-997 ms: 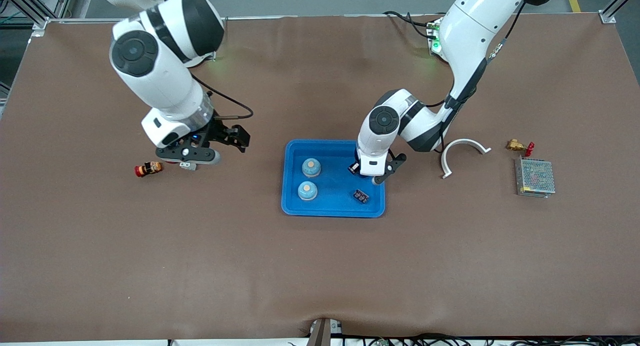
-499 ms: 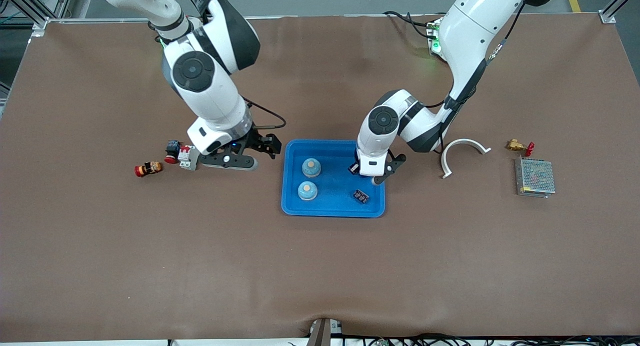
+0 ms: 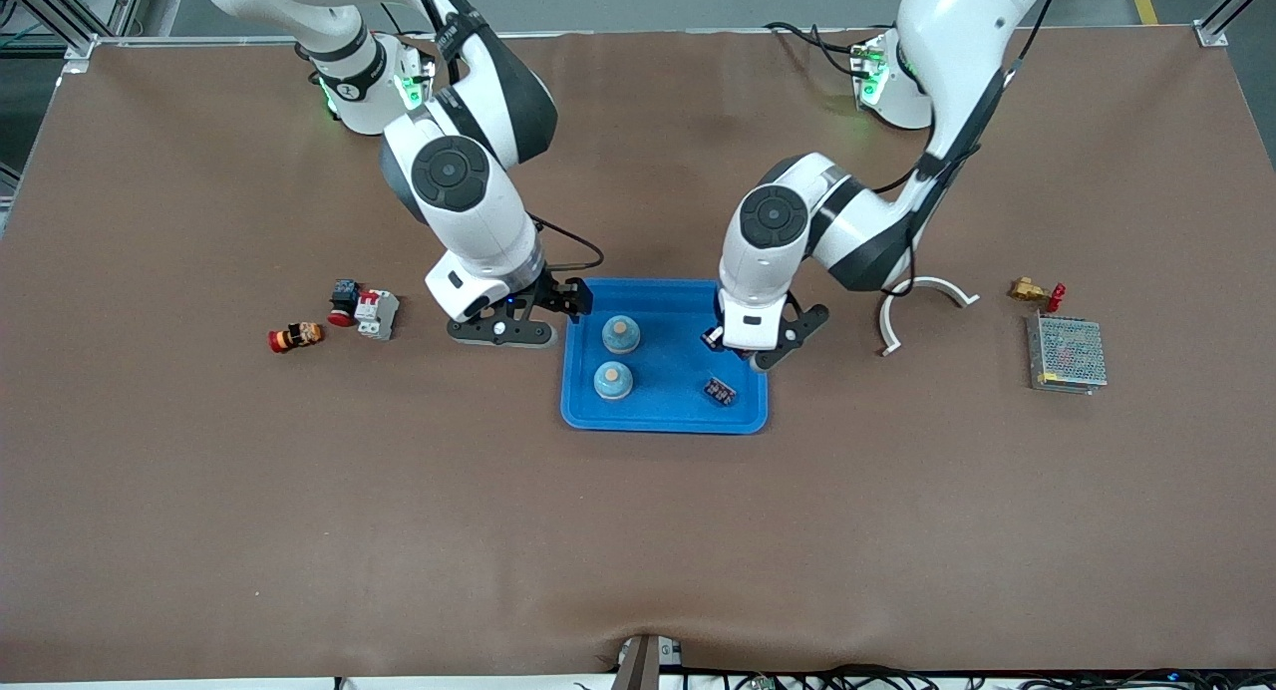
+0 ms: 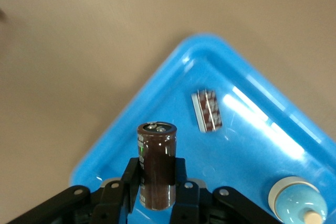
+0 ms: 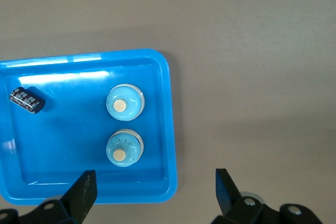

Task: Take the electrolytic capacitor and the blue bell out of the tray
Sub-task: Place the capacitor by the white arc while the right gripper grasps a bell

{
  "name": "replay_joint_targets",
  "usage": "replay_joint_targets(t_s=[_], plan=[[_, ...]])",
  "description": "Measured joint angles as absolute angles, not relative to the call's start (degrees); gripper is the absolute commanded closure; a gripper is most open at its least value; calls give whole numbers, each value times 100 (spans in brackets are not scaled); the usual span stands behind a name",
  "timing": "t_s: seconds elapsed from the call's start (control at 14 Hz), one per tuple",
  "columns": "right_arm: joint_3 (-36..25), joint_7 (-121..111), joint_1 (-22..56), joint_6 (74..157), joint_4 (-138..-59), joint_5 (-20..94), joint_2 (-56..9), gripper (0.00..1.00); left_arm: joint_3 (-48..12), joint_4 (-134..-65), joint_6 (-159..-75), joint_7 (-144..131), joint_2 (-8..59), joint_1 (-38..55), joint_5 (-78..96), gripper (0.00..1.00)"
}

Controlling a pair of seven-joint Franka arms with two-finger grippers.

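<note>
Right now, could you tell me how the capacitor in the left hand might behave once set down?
The capacitor is a tall, smooth cylinder held upright by the left hand, so it would probably tip easily and then roll. It looks rigid, and its glossy sleeve may be slippery.

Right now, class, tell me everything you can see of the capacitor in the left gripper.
The capacitor is a dark brown cylinder with a glossy sleeve, a greenish mark on its side and a silvery top bearing two small terminals. It stands upright, clamped between the fingers of the left gripper, which is shut on it. It hangs over the blue tray, at the tray's end toward the left arm. Only the fingers touch it.
</note>
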State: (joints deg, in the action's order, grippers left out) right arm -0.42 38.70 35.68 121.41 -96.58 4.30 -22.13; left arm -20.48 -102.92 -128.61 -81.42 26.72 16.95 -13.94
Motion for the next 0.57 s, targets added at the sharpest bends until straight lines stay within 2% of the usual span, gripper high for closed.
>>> replay_joint_targets(t_s=[0.28,0.57], plan=[[-42,3886,3739,12515,-9657,430,-2529,0,-2041,-10265,-12280,-6754,2187,929,-1394,100],[-43,3886,3871,12873,-9654,430,-2874,0,-2041,-10291,-12024,-5421,2126,138,-1353,100]])
